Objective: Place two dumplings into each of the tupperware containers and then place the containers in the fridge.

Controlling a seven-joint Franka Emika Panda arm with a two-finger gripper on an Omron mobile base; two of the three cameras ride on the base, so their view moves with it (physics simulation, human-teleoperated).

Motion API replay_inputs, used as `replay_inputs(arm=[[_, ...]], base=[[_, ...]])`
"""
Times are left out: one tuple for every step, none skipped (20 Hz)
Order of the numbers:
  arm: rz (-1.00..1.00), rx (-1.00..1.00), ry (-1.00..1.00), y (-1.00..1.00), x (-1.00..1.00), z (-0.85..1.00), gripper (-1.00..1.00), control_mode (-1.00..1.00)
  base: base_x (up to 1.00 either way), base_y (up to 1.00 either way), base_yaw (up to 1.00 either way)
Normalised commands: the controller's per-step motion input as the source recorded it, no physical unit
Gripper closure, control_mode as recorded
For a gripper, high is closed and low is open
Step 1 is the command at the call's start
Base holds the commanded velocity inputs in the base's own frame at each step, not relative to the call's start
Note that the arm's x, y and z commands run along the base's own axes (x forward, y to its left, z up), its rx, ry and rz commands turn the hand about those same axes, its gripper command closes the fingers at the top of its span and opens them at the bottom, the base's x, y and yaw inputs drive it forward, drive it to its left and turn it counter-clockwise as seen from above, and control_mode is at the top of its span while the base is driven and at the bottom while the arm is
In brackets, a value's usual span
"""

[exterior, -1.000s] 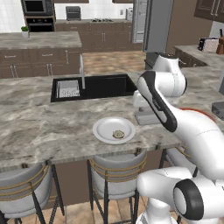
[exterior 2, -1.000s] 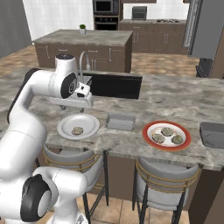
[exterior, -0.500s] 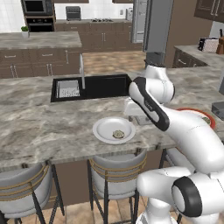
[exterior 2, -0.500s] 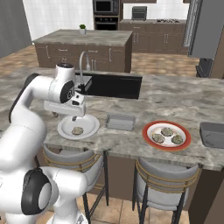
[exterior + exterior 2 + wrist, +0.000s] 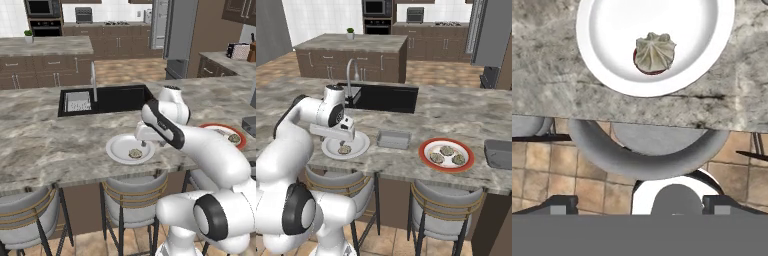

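step: going for the dumpling (image 5: pixel 655 52) | it sits mid white plate (image 5: pixel 607 30) on the worktop, ahead of and below the gripper (image 5: pixel 346 131) | jaws: can't tell (tips barely show) | container (image 5: pixel 393 139) just beside plate

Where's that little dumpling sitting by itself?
The lone dumpling lies on the round white plate near the counter's front edge, left of the dark-grey tupperware container in the right base view.

One dumpling (image 5: pixel 344 149) on the round plate (image 5: pixel 360 145), near the surface's front edge (image 5: pixel 401 172); right of it a tupperware container (image 5: pixel 393 139), then three dumplings (image 5: pixel 446 150) on another plate (image 5: pixel 470 161).
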Motion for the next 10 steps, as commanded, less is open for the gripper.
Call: replay_inputs(arm=[[0.00,0.08,0.00,0.00,0.30,-0.41,-1.00,-1.00],[0.01,0.09,0.00,0.00,0.31,-0.38,-1.00,-1.00],[0.01,0.08,0.00,0.00,0.32,-0.39,-1.00,-1.00],[0.01,0.07,0.00,0.00,0.32,-0.38,-1.00,-1.00],[0.00,0.07,0.00,0.00,0.34,-0.39,-1.00,-1.00],[0.00,0.06,0.00,0.00,0.34,-0.38,-1.00,-1.00],[0.00,0.07,0.00,0.01,0.37,-0.36,-1.00,-1.00],[0.00,0.06,0.00,0.03,0.39,-0.34,-1.00,-1.00],[0.00,0.06,0.00,0.05,0.41,-0.34,-1.00,-1.00],[0.00,0.05,0.00,0.06,0.41,-0.34,-1.00,-1.00]], base=[[0.00,0.00,0.00],[0.00,0.00,0.00],[0.00,0.00,0.00],[0.00,0.00,0.00],[0.00,0.00,0.00],[0.00,0.00,0.00],[0.00,0.00,0.00],[0.00,0.00,0.00],[0.00,0.00,0.00],[0.00,0.00,0.00]])
